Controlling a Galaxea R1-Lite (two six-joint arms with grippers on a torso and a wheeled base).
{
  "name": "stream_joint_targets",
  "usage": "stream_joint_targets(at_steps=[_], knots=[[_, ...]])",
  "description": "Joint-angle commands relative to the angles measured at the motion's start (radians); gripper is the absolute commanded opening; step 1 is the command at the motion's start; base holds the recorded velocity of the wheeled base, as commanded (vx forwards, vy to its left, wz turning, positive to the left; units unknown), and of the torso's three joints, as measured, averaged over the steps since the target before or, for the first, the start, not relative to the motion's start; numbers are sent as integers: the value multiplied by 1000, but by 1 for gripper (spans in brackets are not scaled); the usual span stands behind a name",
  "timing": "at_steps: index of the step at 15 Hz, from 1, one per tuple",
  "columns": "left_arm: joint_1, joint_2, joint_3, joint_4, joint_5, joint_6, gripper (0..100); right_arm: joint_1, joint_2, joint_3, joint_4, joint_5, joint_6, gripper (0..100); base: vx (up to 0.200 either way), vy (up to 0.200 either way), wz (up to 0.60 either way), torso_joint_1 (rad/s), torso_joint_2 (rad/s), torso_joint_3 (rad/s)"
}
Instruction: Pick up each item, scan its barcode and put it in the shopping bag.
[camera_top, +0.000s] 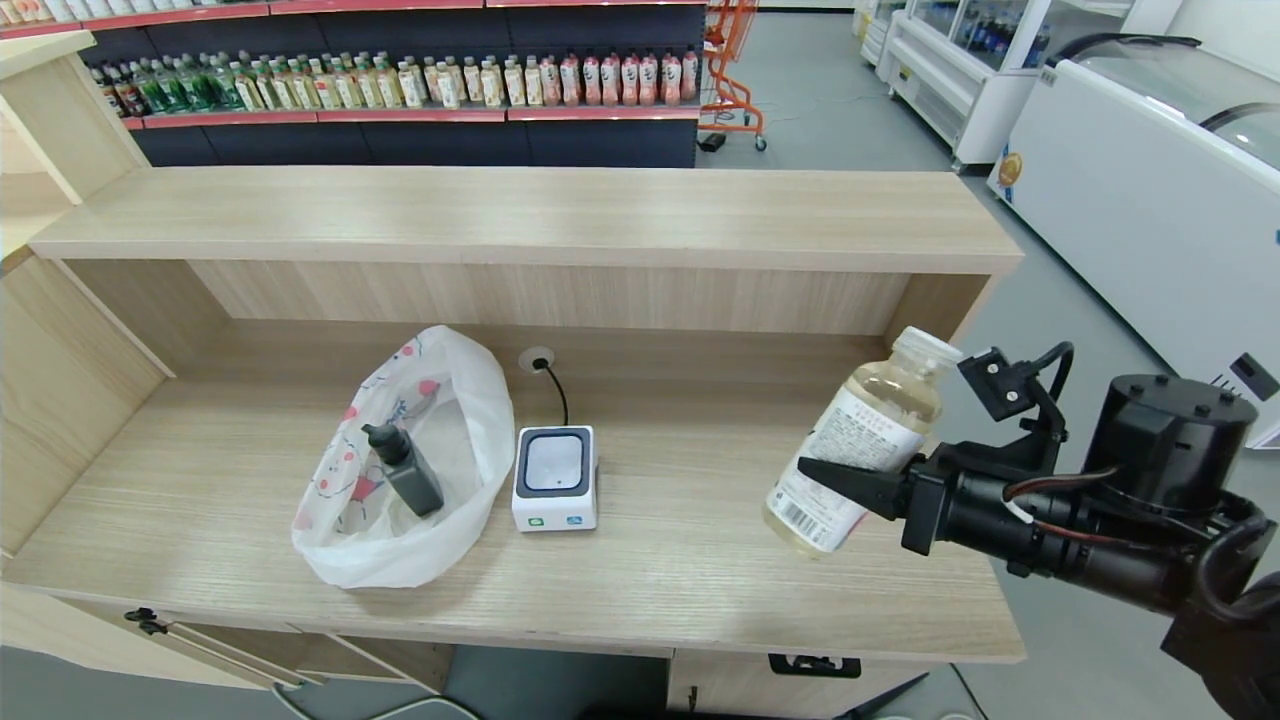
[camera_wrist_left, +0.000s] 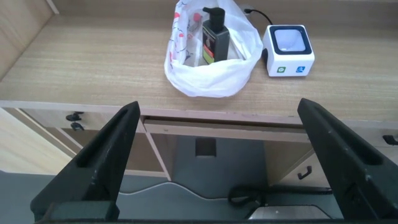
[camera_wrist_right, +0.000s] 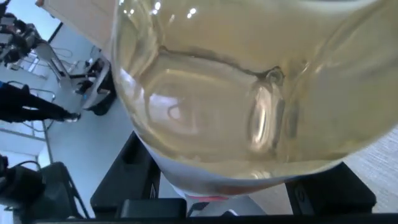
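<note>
In the head view my right gripper (camera_top: 858, 478) is pinching a clear bottle (camera_top: 865, 430) of pale yellow drink around its lower body, holding it tilted, cap up and away, in the air above the right end of the worktop (camera_top: 680, 560). The barcode near the bottle's base faces up toward the head camera, not down at the scanner (camera_top: 555, 476), which sits mid-worktop on its cable (camera_top: 556, 385). So I judge the read could fail unless I turn the wrist as I carry the bottle over. The grip is on a smooth round wall, and a quick turn might let the bottle swivel or slide out. The shopping bag (camera_top: 480, 420) stands just beside the scanner on its left, and a dark pump bottle (camera_top: 410, 475) is already inside. The bag's soft rim could fold under the incoming bottle, or I could clip the scanner on the way in. In the left wrist view my left gripper (camera_wrist_left: 217, 112) is spread and empty, raised in front of the worktop edge, looking down at the bag (camera_wrist_left: 205, 78), the pump bottle (camera_wrist_left: 216, 40) and the scanner (camera_wrist_left: 288, 51). In the right wrist view the bottle's shoulder (camera_wrist_right: 249, 93) sits close, with the dark fingers (camera_wrist_right: 140, 180) on either side. My count is one drink bottle, one pump bottle, one bag and one scanner.
</note>
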Motion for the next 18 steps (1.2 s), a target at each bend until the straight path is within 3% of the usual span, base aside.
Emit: stream_joint_targets(at_steps=[1, 3, 4, 6, 9, 10, 12, 18], knots=[[0, 2, 0, 0, 0, -1, 100, 40, -17, 40, 9, 1, -6, 0, 0, 0, 0, 0, 0, 0], [0, 0, 0, 0, 1, -1, 100, 66, -33, 56, 93, 17, -127, 0, 0, 0, 0, 0, 0, 0], [0, 2, 0, 0, 0, -1, 100, 66, -34, 29, 112, 72, -141, 0, 0, 0, 0, 0, 0, 0], [0, 2, 0, 0, 0, -1, 100, 80, -36, -3, 118, 107, -116, 0, 0, 0, 0, 0, 0, 0], [0, 2, 0, 0, 0, -1, 100, 137, -57, 8, 116, 119, 34, 0, 0, 0, 0, 0, 0, 0], [0, 2, 0, 0, 0, -1, 100, 135, -63, 17, 130, 185, 54, 0, 0, 0, 0, 0, 0, 0], [0, 2, 0, 0, 0, -1, 100, 137, -63, 22, 150, 262, 46, 0, 0, 0, 0, 0, 0, 0], [0, 0, 0, 0, 0, -1, 100, 174, -40, 16, 150, 296, -11, 0, 0, 0, 0, 0, 0, 0]])
